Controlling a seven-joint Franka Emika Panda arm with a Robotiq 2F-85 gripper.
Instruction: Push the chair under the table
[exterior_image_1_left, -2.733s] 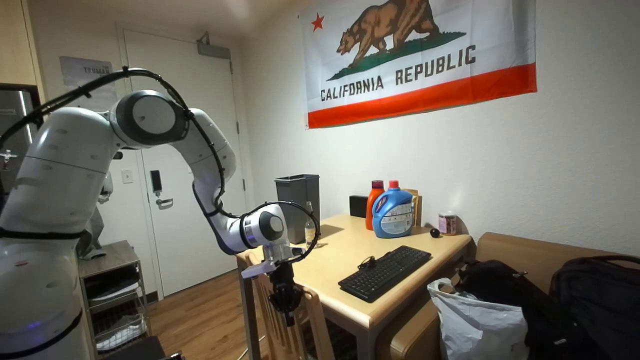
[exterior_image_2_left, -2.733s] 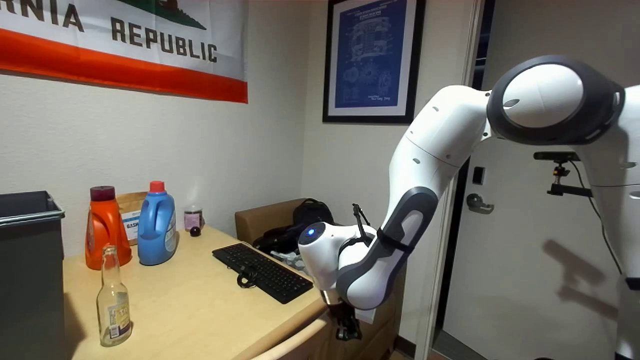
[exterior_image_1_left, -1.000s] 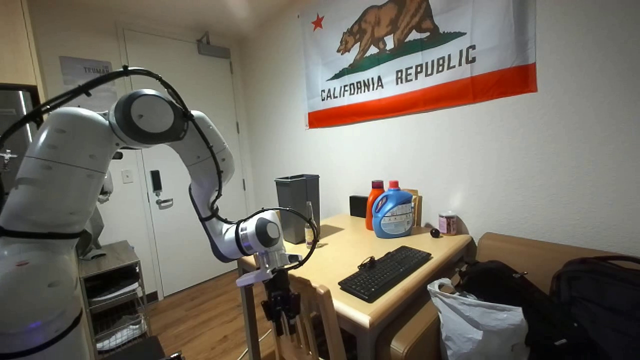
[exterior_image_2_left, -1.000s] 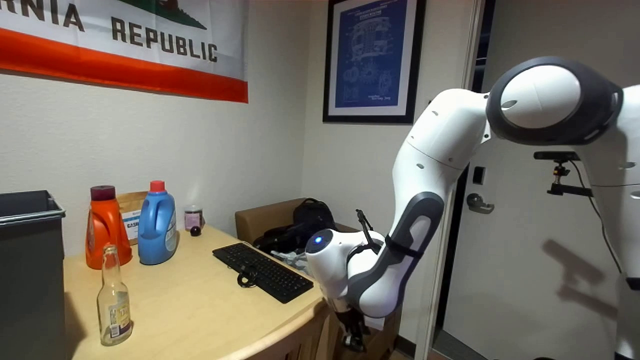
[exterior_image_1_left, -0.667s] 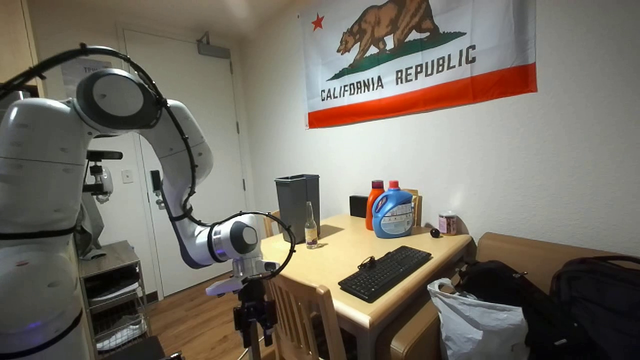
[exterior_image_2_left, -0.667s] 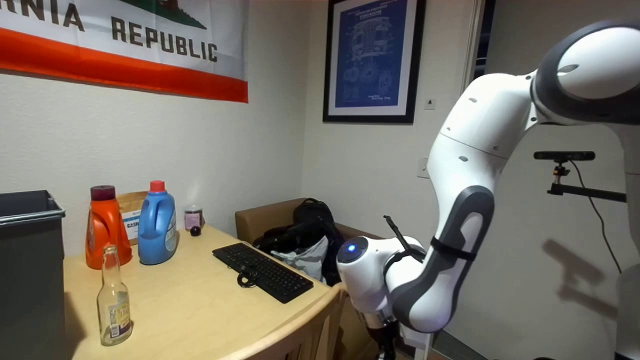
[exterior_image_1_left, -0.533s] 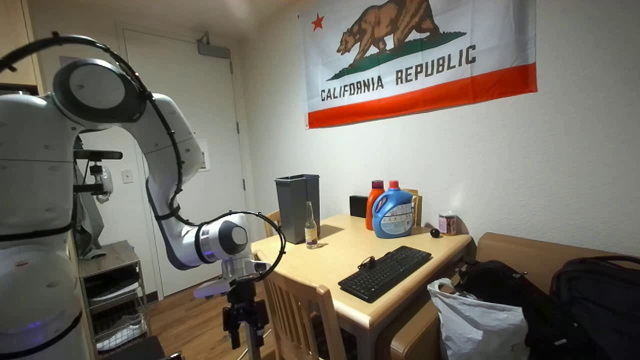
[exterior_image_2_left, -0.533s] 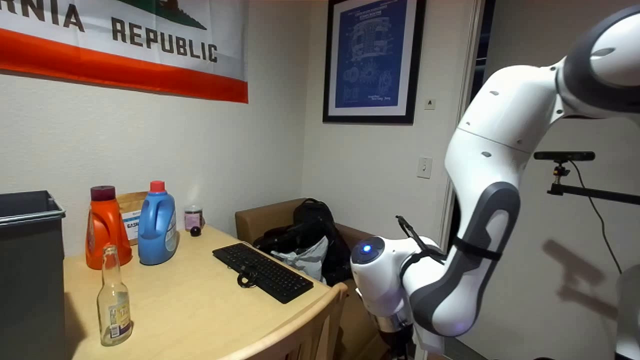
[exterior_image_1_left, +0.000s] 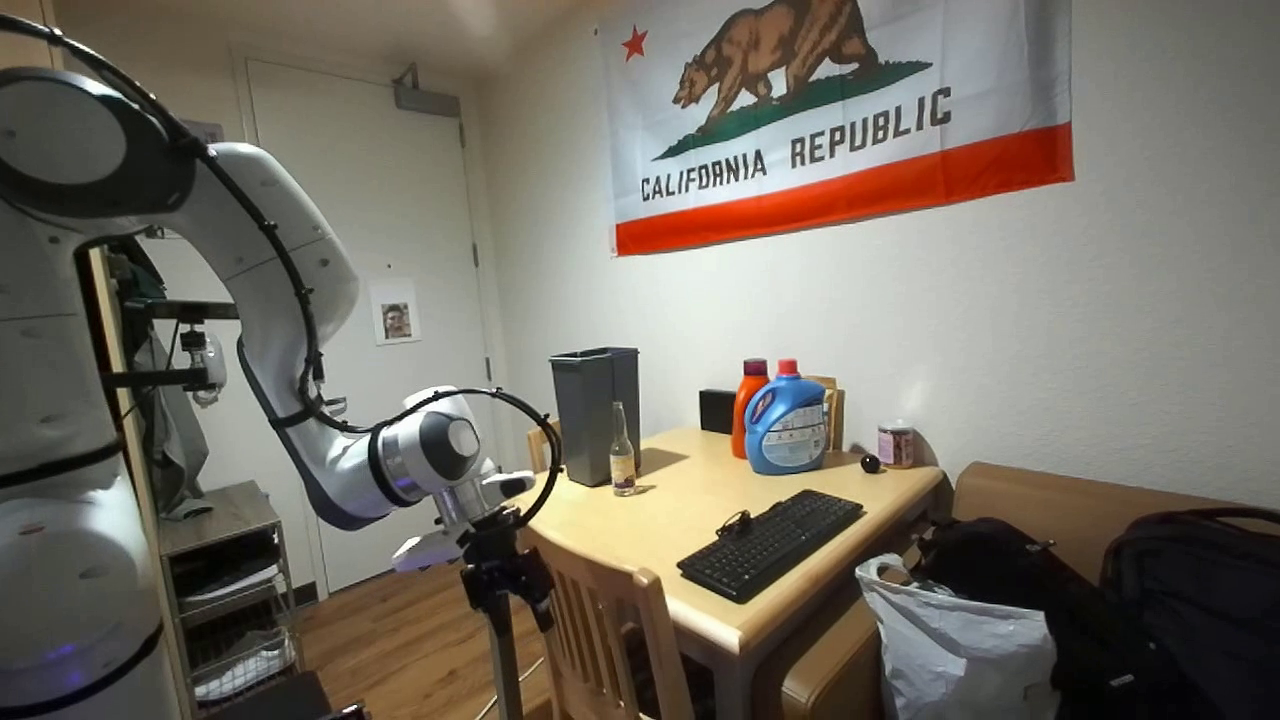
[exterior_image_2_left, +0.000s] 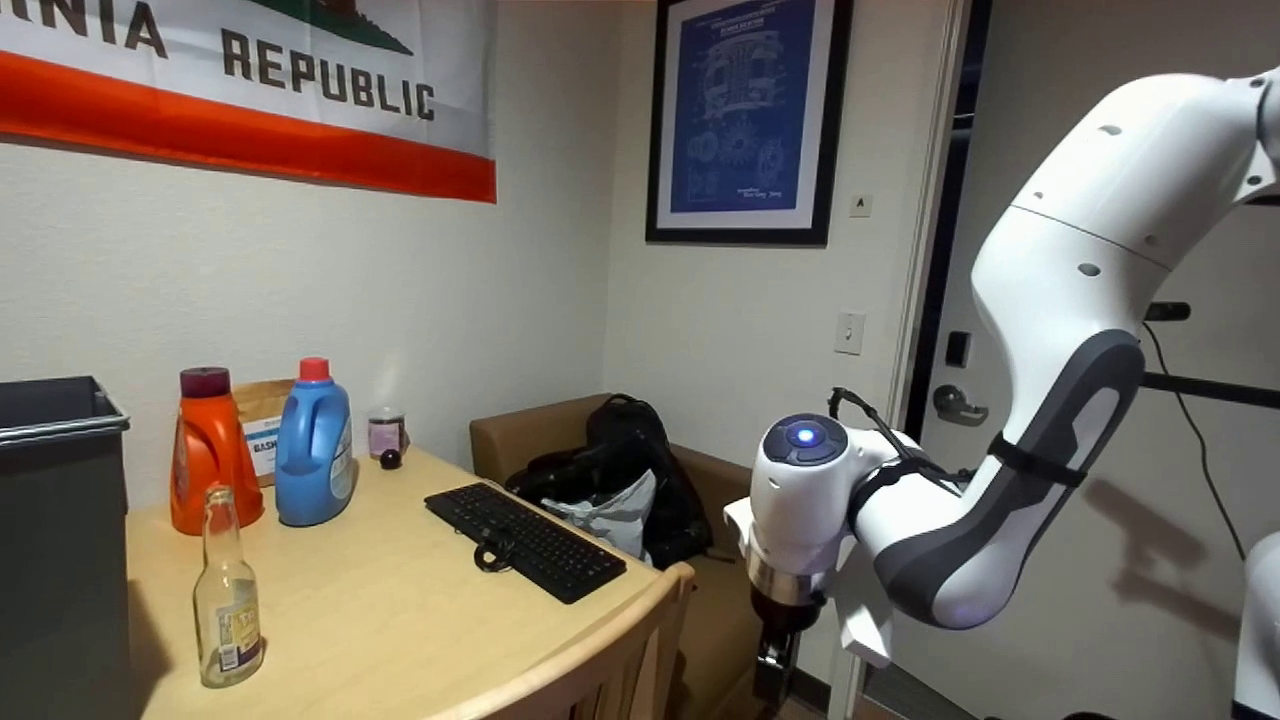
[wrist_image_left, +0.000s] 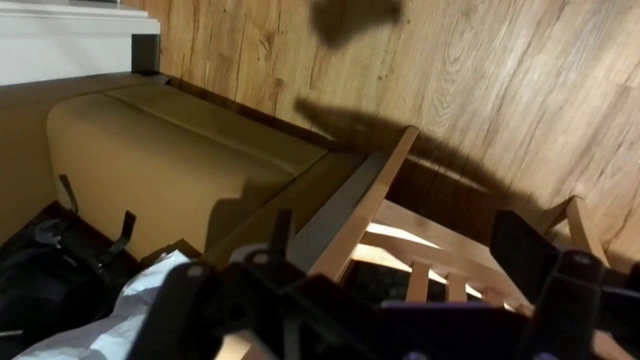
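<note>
The tan wooden chair (exterior_image_1_left: 600, 610) stands with its slatted back close against the near edge of the light-wood table (exterior_image_1_left: 650, 520). Its curved top rail (exterior_image_2_left: 610, 640) runs along the table's edge in an exterior view; the seat is hidden there. From the wrist, the chair's lower rails and post (wrist_image_left: 370, 215) show beside a grey table leg (wrist_image_left: 337, 215). My gripper (exterior_image_1_left: 518, 612) hangs on the outer side of the chair back, pointing down, apart from it. Its fingers (wrist_image_left: 520, 250) are spread wide with nothing held between them.
A keyboard (exterior_image_1_left: 770, 545), glass bottle (exterior_image_1_left: 622, 460), grey bin (exterior_image_1_left: 583, 420) and detergent jugs (exterior_image_1_left: 787, 425) stand on the table. Another wooden chair back (exterior_image_1_left: 538, 448) shows behind the bin. An upholstered bench (wrist_image_left: 165, 150) with bags lies alongside; a wire shelf (exterior_image_1_left: 225, 590) stands near the arm.
The chair back has shifted towards the table since the earliest frames, then stayed put. My gripper has opened and drawn back from the chair, with the arm retracting towards its base.
</note>
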